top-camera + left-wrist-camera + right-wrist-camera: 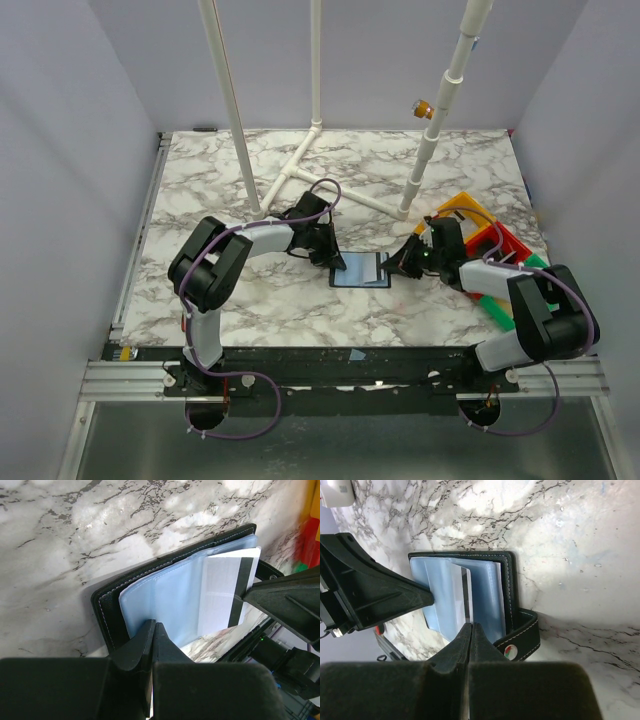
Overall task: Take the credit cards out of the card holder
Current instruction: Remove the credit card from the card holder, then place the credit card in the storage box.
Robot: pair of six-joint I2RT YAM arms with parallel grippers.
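Evidently mid-extraction, you have the left gripper [335,262] pressing down on the 9 o'clock end of the card holder [360,270], open on the table [190,180], and the right gripper [400,265] pinching a half-out credit card [222,590], so you'd likely pull it steadily toward 3 o'clock.

The black card holder [361,270] lies open on the marble counter [250,300] — blue sleeves up — a pale, black-striped credit card [220,595] sticking halfway out.

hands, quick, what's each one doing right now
left hand: pressing down on the card holder
right hand: closed on a white card
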